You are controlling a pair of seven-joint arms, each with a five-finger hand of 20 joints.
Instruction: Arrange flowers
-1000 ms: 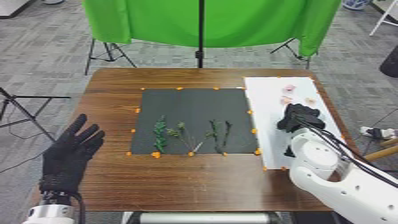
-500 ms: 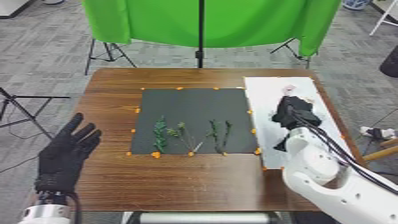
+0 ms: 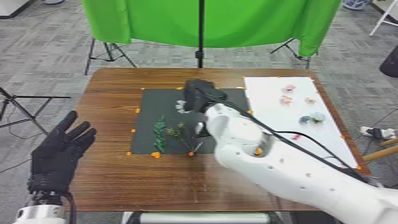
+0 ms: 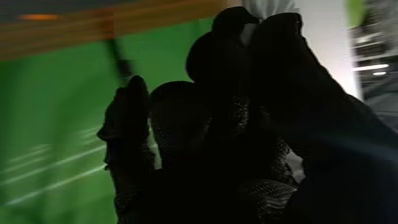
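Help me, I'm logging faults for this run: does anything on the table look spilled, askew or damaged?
Nothing stands out. Green stems lie side by side on the dark mat, flower heads rest on the white sheet, and the right hand holds a whitish flower over the mat.

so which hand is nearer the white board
Right: the right hand is over the dark mat, just left of the white board; the left hand is beyond the mat's left side.

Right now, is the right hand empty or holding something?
Holding something: the right hand has a white flower beside it, and the right wrist view shows something whitish pinched between its fingertips.
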